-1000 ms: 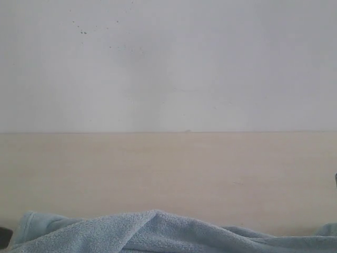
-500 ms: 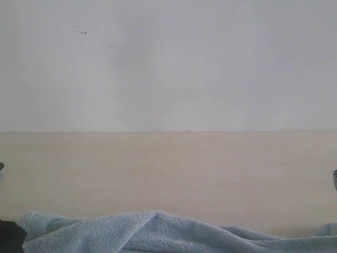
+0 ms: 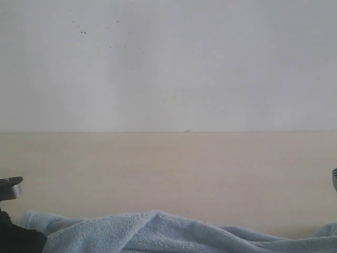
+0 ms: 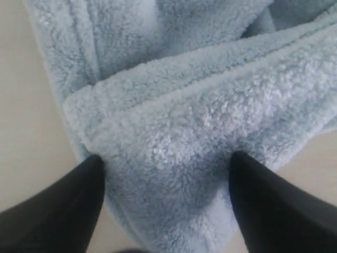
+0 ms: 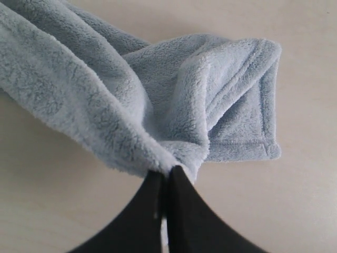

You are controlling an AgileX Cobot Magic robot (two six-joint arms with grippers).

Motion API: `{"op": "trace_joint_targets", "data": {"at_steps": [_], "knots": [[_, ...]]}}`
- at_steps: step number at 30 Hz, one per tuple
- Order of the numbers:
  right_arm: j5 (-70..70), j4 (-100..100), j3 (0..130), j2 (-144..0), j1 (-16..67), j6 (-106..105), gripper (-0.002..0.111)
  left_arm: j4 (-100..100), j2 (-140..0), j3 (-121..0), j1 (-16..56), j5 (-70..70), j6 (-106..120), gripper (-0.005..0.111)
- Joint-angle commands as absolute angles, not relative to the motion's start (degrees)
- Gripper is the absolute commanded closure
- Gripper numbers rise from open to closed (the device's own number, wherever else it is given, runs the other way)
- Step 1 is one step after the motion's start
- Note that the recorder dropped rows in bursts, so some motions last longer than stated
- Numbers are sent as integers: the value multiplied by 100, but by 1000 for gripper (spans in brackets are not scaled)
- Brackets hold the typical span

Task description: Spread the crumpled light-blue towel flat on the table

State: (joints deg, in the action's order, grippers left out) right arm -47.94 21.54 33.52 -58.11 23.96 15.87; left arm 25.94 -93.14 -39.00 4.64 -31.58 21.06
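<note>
Lying crumpled on the pale wooden table point(image 3: 168, 168), well away from its far edge where a plain white wall point(image 3: 168, 63) is rising, the light-blue towel point(image 3: 158, 232) is bunching in folds. The exterior view is catching only dark parts of the left arm point(image 3: 18, 240) and a sliver of the right. The wrist views are showing more: the left gripper point(image 4: 166, 158) is standing spread wide, fingers point(image 4: 58, 211) straddling a folded towel corner; the right gripper point(image 5: 167, 171) is pinching a gathered fold tight.

Towel point(image 3: 158, 234) on table point(image 3: 168, 168), nearest the camera, wall point(image 3: 168, 63) behind the table
</note>
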Motion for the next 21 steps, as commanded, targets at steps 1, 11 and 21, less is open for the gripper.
{"op": "trace_joint_targets", "data": {"at_steps": [1,11,21], "knots": [[-4750,2150,3388,-5784,2394,1588,108,3013,-9433,-4039,457,-3157,2174,43],[-4556,2150,3388,-5784,2394,1588,108,3244,-9433,-4134,457,-3254,2398,102],[-4526,2647,3555,-5615,2394,1807,108,5746,-7854,-4541,457,-5130,5192,103]]}}
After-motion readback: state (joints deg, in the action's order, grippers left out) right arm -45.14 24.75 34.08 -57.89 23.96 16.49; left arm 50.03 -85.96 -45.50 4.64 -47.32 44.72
